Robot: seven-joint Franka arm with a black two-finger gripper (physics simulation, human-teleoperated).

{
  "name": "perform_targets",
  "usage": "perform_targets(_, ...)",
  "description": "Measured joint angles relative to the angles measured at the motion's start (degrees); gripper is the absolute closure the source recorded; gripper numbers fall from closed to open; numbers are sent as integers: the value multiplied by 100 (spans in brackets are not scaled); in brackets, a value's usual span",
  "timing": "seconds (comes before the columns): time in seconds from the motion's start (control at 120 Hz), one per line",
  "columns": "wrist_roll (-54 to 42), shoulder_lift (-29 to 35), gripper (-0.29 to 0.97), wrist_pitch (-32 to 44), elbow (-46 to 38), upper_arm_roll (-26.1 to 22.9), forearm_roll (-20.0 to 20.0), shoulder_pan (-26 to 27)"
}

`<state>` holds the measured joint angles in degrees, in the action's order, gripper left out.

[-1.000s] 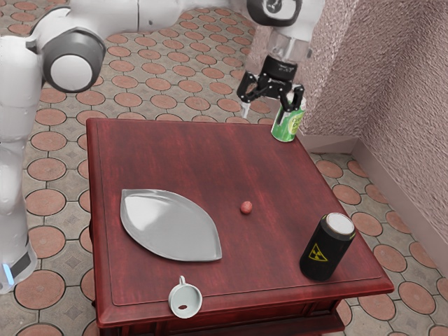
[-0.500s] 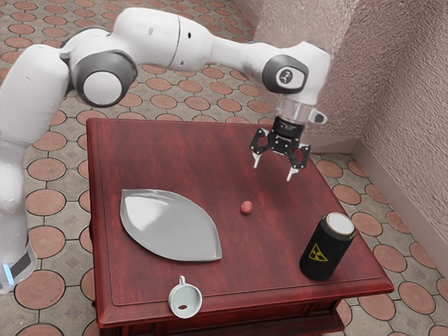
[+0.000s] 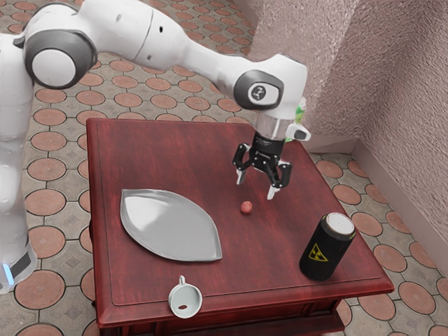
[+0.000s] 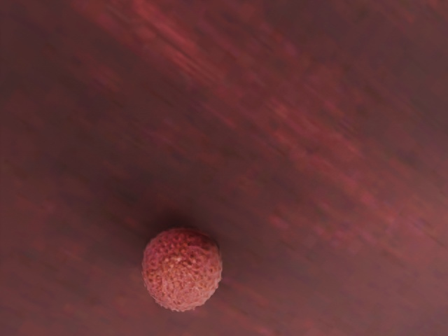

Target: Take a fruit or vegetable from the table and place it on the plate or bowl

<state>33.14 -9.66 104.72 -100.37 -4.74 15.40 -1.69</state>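
The end effector (image 3: 255,187) has swung away from the far corner of the surface (image 3: 161,150), where a green can (image 3: 302,109) stands, and come down over the middle. It hangs released and empty, just above and slightly beyond the small red fruit (image 3: 246,207) (image 4: 182,269), which lies near the surface's centre. I'd say the grasp is nearly lined up. The silver plate (image 3: 157,217) waits near the fruit. A white cup (image 3: 185,299) at the near edge and a black can (image 3: 327,246) by the near corner stand well apart, blocking nothing.

light: bright, even | shadows: soft, dark patch around fruit (image 4: 182,268) | glare: faint sheen on plate (image 3: 168,224)
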Motion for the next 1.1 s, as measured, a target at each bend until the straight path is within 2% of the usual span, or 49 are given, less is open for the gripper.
perform_targets(0.258,-248,59,0,532,-580,5,239,66)
perform_targets(0.8,-510,-170,2,828,-574,40,293,-27)
perform_targets(0.983,-548,-197,22,884,-574,41,290,-5)
perform_targets(1.1,-552,-196,29,905,-585,42,285,-8)
